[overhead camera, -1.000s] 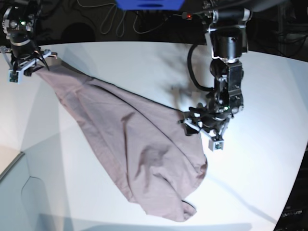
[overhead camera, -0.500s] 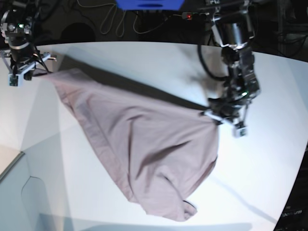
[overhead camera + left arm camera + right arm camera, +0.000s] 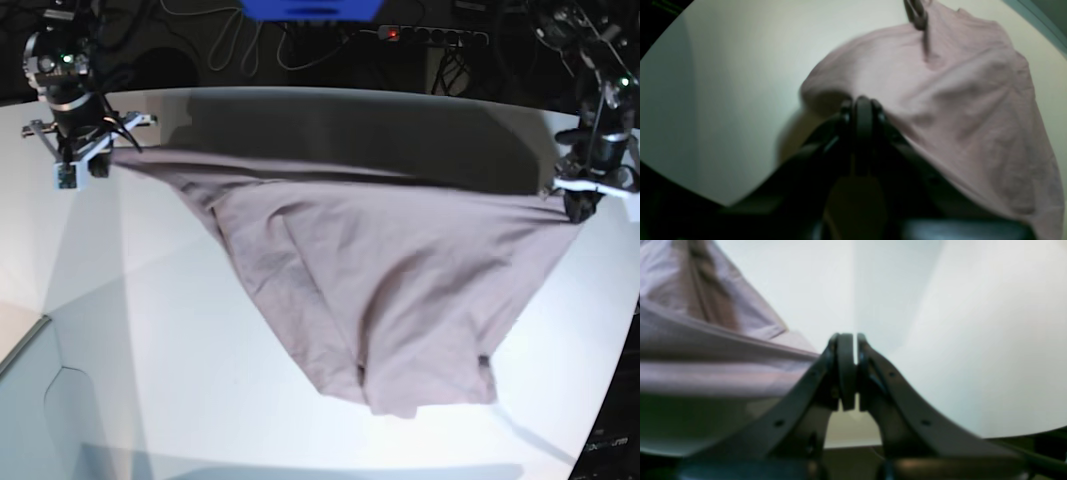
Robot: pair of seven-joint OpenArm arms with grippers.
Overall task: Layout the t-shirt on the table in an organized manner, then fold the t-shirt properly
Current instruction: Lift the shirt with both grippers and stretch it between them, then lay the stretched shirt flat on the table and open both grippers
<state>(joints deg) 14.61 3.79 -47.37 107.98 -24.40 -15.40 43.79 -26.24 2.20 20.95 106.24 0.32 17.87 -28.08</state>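
The mauve-grey t-shirt (image 3: 380, 270) hangs stretched in a wide band between my two grippers above the white table (image 3: 150, 380), and its lower part drapes down toward the table's front. My left gripper (image 3: 575, 205) is at the right edge of the base view, shut on one end of the shirt. In the left wrist view the closed fingertips of the left gripper (image 3: 863, 103) pinch the cloth (image 3: 957, 100). My right gripper (image 3: 95, 160) at the far left is shut on the other end. In the right wrist view the right gripper (image 3: 848, 340) is closed with cloth (image 3: 706, 366) running into it.
Behind the table lie dark cables and a power strip (image 3: 440, 35) and a blue object (image 3: 310, 8). The table's curved edge (image 3: 605, 400) runs close to the left arm. A grey panel (image 3: 30, 410) sits at the lower left.
My left gripper has swung far to the right and up, pulling the shirt out wide and taut. The right gripper has shifted slightly right. The shirt's lower end slid rightward.
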